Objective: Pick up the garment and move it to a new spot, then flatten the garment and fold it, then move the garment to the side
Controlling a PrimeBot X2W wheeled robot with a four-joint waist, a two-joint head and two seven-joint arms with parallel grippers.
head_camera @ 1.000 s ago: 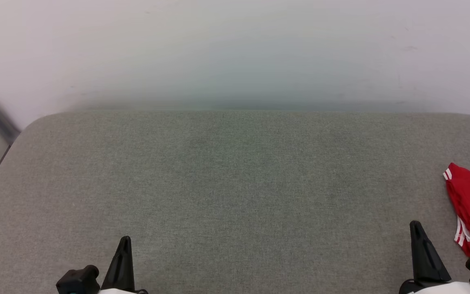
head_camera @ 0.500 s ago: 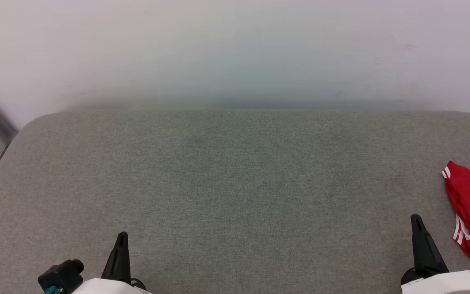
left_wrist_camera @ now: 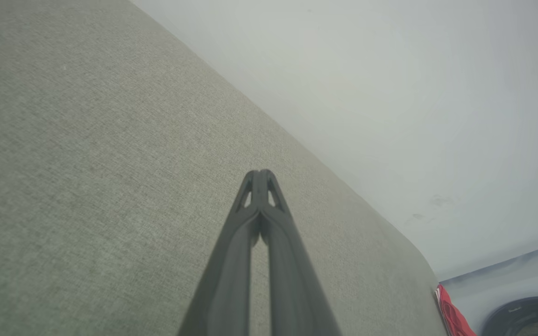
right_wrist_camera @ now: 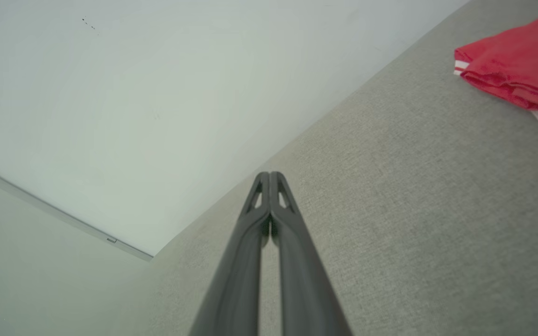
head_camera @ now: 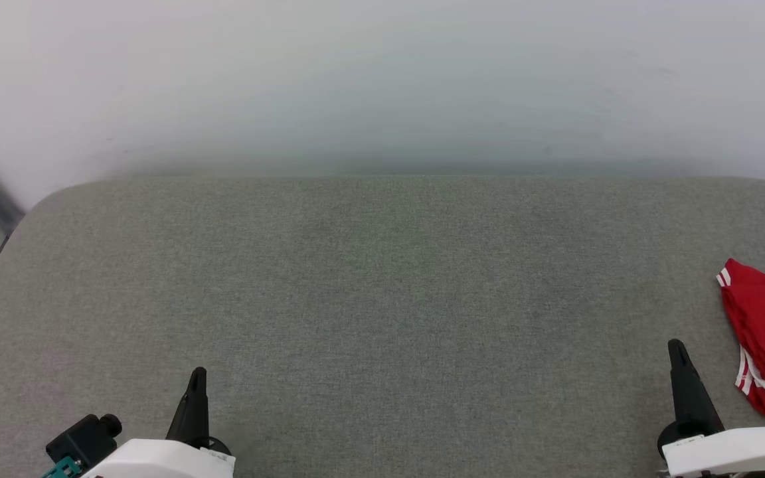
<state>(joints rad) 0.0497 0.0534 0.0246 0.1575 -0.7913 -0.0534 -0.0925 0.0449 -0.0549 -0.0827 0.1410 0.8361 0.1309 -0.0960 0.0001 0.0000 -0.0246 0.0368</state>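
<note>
Visibly folded, red garment [head_camera: 764, 315], white-striped trim.

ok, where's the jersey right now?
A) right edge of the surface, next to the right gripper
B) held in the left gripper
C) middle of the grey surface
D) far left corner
A: the jersey lies folded at the right edge of the surface, just right of the shut right gripper, and nothing is gripping it.
</note>
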